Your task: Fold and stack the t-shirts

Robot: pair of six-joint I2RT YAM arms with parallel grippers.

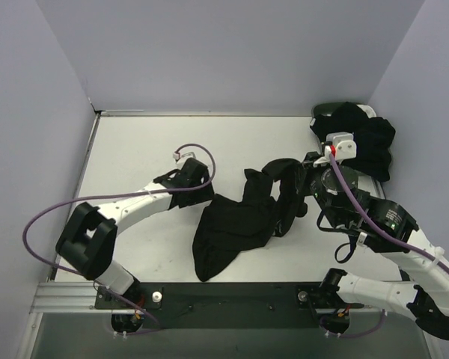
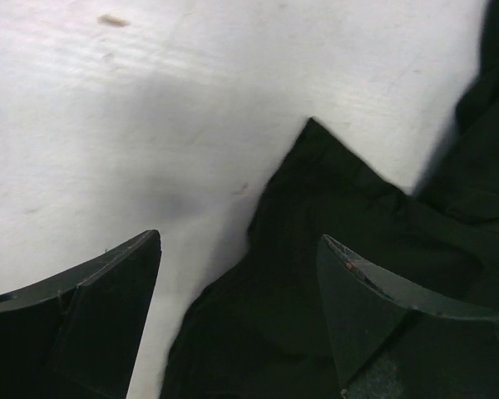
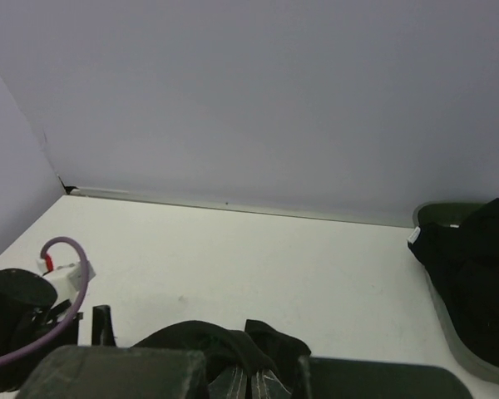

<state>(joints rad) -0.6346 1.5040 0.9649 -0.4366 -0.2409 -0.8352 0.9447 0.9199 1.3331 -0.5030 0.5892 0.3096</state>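
Observation:
A crumpled black t-shirt (image 1: pixel 236 224) lies across the middle of the white table (image 1: pixel 135 149). One end of it is lifted toward my right gripper (image 1: pixel 305 170). In the right wrist view, that gripper (image 3: pixel 251 381) is shut on a bunched fold of the black t-shirt (image 3: pixel 224 341). My left gripper (image 1: pixel 208 191) is low at the shirt's left edge. In the left wrist view, its jaws stand wide open (image 2: pixel 239 238) and a corner of the black t-shirt (image 2: pixel 341 241) lies between and under them, not gripped. More black t-shirts (image 1: pixel 363 138) are piled at the back right.
A dark oval basket (image 3: pixel 449 341) stands at the back right corner and holds the black pile (image 3: pixel 482 266). Lilac walls close off the back and both sides. The left arm's purple cable (image 1: pixel 60 213) loops out over the table's left side.

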